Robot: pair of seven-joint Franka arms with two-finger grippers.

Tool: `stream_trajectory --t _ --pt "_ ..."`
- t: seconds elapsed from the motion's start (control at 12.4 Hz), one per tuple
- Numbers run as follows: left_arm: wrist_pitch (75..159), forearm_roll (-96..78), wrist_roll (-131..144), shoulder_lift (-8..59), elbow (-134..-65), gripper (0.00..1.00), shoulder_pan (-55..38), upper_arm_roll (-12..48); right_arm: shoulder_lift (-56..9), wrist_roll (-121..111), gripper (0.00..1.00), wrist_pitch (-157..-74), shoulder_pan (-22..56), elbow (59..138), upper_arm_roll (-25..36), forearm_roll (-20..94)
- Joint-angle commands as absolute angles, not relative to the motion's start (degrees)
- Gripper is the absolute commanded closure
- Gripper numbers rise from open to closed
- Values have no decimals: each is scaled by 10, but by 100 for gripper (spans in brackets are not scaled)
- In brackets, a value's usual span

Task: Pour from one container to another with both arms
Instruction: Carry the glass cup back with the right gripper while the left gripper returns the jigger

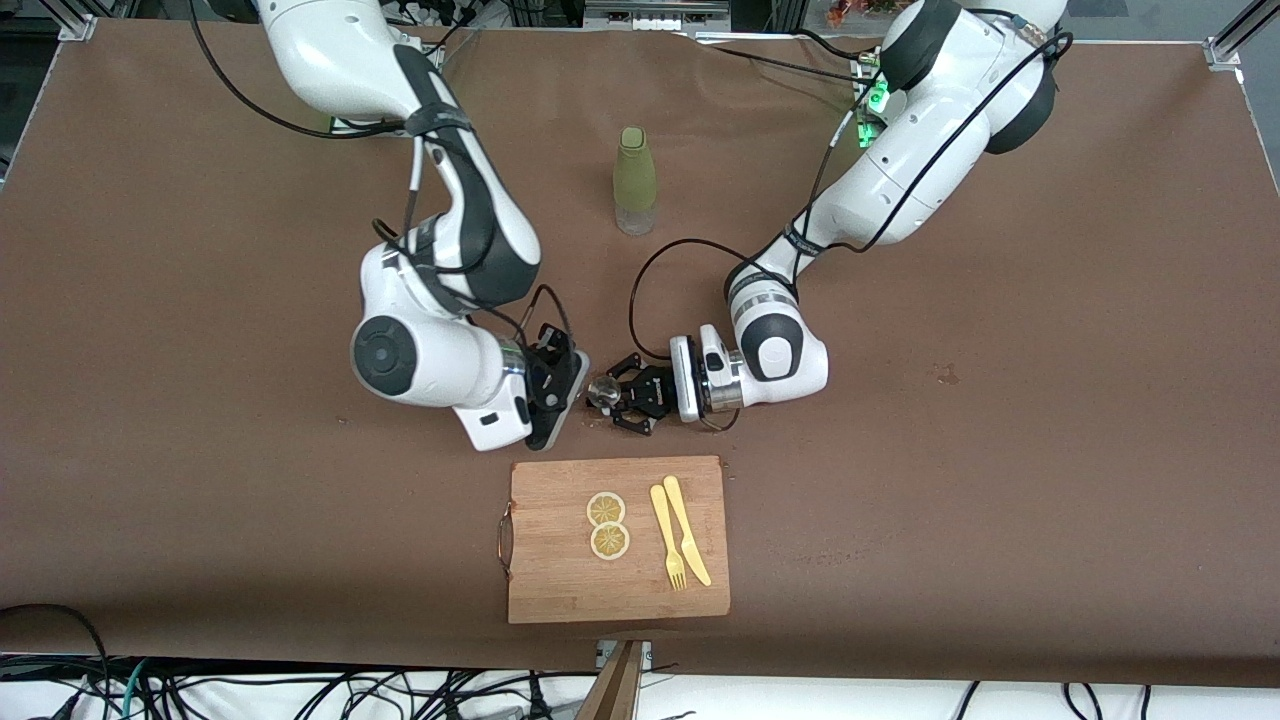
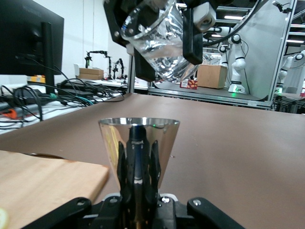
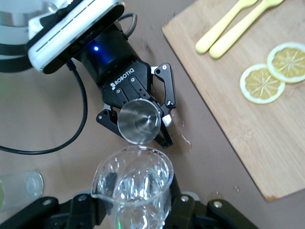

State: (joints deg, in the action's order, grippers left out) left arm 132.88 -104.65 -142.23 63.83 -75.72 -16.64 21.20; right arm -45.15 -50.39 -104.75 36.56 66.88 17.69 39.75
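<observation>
The right gripper (image 3: 138,210) is clamped around a clear glass beaker with a pouring lip (image 3: 132,183), held tilted in the air with its lip just above a small polished metal cone-shaped cup (image 2: 138,143). The left gripper (image 1: 622,396) grips that cup by its lower part and holds it upright low over the brown table covering (image 1: 1000,450), between the wooden cutting board (image 1: 560,580) and the green-sleeved bottle (image 1: 634,180). The beaker looks rigid, smooth and breakable, so a firm side grip on its wall, below the rim, seems right; squeezing too hard or letting it slip would both be risky. The metal cup looks light, stiff and slick, and its narrow taper gives the fingers little to bear on, so any knock from the beaker's lip could twist it. The covering is matte and flat, with small droplets or specks near the cup. On the board lie two lemon slices (image 1: 607,525) and a yellow fork and knife (image 1: 679,533), nearer the front camera than the grippers. Around the table stand a monitor (image 2: 28,43), cables, boxes and other white robot arms (image 2: 236,57).
</observation>
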Motion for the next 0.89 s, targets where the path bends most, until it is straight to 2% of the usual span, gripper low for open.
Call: stream_trajectory --t 0.0,0.32,0.56,0.81 --pt "1330 -1057 -1420 611 -764 100 -148 208 -432 -576 58 -1049 336 708 174 473" --pt "1302 -1041 -1424 550 -842 100 -101 193 -404 -680 58 -1047 279 777 174 574" --pt "1216 -1006 -1421 531 -872 100 -67 156 -391 -820 58 -1022 227 846 173 670" --pt "1160 -943 -1400 512 -882 100 -40 113 -388 -920 58 -981 186 883 173 679"
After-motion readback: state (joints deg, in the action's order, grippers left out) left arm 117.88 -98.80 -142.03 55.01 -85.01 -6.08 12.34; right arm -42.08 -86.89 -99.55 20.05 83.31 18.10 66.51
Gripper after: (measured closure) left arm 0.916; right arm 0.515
